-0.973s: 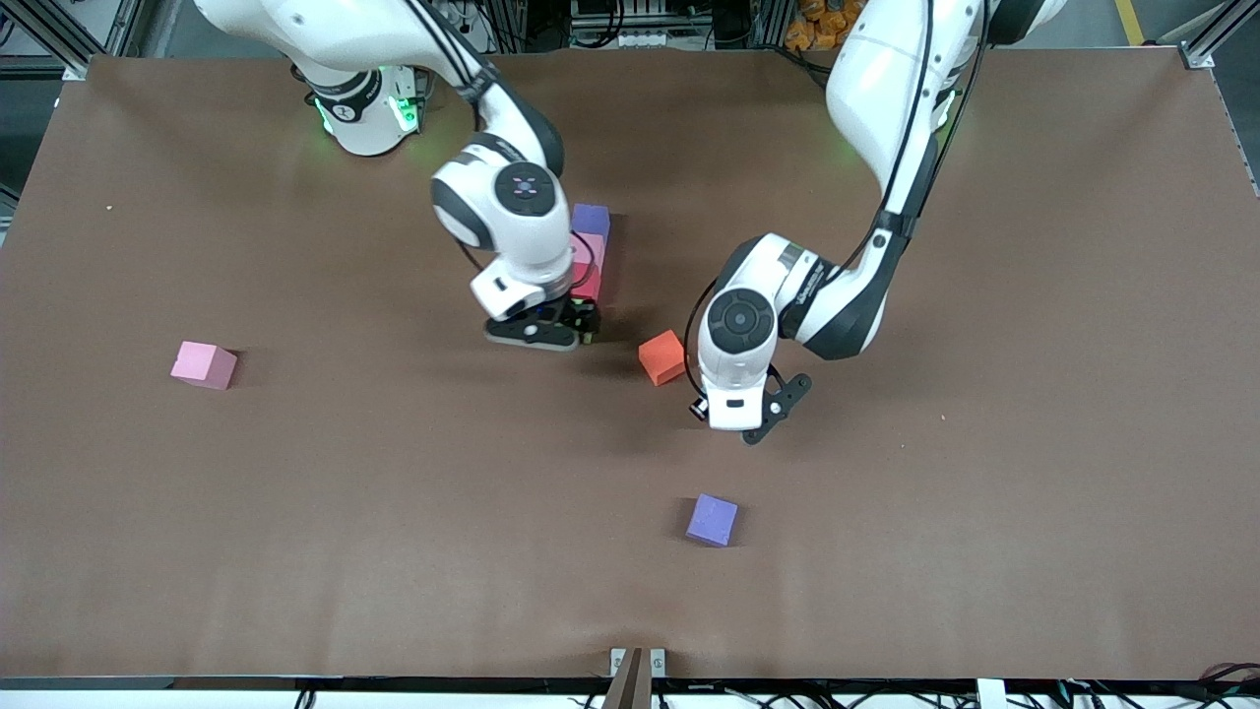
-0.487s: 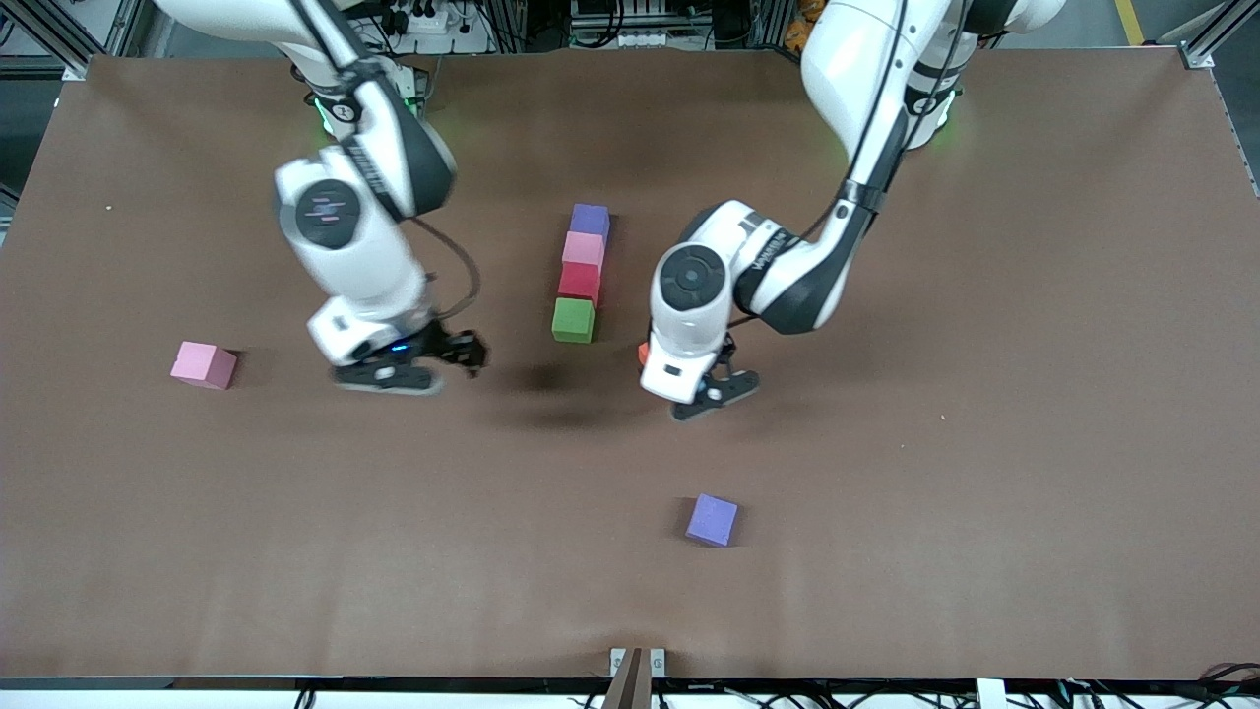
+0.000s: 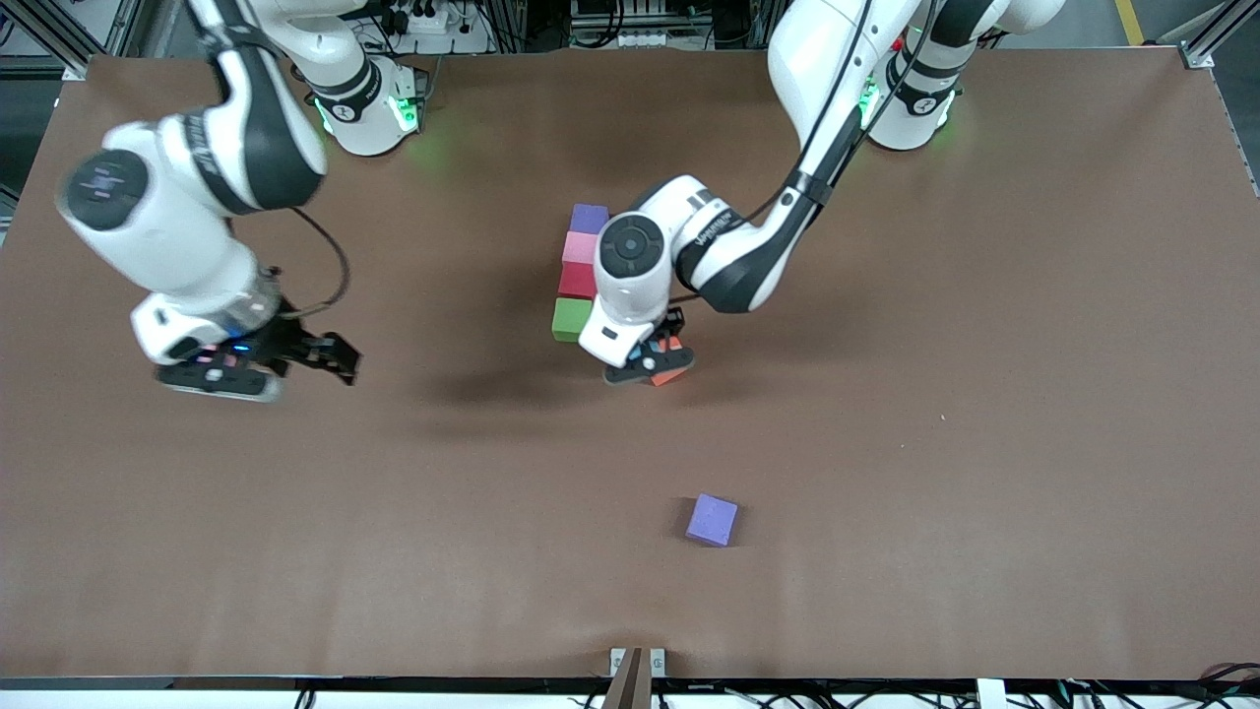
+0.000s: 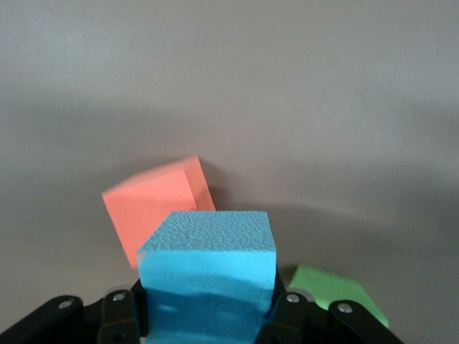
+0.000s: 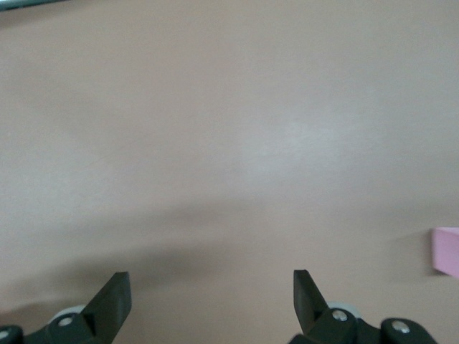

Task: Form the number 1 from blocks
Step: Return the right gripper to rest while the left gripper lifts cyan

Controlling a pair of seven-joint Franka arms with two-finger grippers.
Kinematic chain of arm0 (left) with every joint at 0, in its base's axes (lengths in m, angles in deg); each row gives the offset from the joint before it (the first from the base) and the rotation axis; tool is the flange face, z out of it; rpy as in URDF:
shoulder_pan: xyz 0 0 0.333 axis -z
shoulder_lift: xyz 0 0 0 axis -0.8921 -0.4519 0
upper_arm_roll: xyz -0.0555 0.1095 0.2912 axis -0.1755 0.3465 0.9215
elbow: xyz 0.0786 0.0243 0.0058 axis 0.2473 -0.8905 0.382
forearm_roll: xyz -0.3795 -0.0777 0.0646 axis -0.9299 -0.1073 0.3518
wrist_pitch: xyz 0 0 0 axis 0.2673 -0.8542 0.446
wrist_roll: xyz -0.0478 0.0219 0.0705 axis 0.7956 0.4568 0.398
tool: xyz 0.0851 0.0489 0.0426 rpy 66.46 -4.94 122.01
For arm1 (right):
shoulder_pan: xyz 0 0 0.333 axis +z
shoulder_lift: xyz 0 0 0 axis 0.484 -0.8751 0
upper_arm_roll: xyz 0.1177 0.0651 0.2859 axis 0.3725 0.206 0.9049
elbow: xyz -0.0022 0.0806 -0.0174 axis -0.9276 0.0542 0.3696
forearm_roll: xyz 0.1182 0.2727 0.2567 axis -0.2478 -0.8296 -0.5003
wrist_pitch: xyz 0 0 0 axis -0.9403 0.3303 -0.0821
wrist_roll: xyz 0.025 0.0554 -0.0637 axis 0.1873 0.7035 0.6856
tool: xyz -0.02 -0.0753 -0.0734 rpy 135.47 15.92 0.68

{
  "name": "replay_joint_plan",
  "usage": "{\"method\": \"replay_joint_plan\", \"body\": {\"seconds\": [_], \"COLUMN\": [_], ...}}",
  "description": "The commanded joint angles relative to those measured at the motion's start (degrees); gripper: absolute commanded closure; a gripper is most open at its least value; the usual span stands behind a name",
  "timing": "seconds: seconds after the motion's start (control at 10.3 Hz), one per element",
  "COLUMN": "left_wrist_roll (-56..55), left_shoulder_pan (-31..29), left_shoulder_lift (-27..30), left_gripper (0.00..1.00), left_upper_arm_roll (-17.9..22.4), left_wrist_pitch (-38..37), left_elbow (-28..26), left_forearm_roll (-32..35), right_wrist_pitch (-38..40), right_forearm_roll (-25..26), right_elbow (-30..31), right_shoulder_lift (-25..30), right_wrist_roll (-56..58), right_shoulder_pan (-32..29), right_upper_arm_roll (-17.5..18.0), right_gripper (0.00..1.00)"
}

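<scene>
Four blocks form a straight column on the table: purple (image 3: 589,218), pink (image 3: 583,247), red (image 3: 578,280) and green (image 3: 569,320), green nearest the front camera. My left gripper (image 3: 650,362) hangs low beside the green block, shut on a light blue block (image 4: 208,265). An orange block (image 4: 154,204) lies tilted on the table just under and past it; the green block (image 4: 333,290) shows beside it. My right gripper (image 5: 211,290) is open and empty over bare table near the right arm's end. A second pink block (image 5: 446,251) peeks in at that view's edge.
A loose purple block (image 3: 712,519) lies alone, nearer the front camera than the column. The brown table (image 3: 935,443) spreads wide around everything. The right hand (image 3: 212,369) covers the second pink block in the front view.
My right gripper left the column, with the green block set at its near end, and swung toward its own end of the table. My left gripper carried the blue block toward the column, over the orange block.
</scene>
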Motion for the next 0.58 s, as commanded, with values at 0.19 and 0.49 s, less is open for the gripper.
{"method": "replay_joint_plan", "body": {"seconds": [0.19, 0.49], "left_wrist_roll": [-6.87, -10.29], "left_shoulder_pan": [6.03, 7.71], "left_shoulder_lift": [8.35, 18.20], "left_gripper": [1.00, 1.00], "left_upper_arm_roll": [-2.31, -9.49], "left_wrist_pitch": [-1.41, 1.48], "left_elbow": [-10.09, -24.58], "left_forearm_roll": [4.13, 4.22], "right_wrist_pitch": [0.56, 4.32], "right_forearm_roll": [-1.72, -1.72], "right_elbow": [1.15, -1.83], "right_shoulder_lift": [3.64, 4.00], "right_wrist_roll": [2.01, 2.10], "right_shoulder_pan": [-4.32, -7.23], "right_upper_arm_roll": [-1.15, -1.24], "right_gripper": [0.00, 0.00]}}
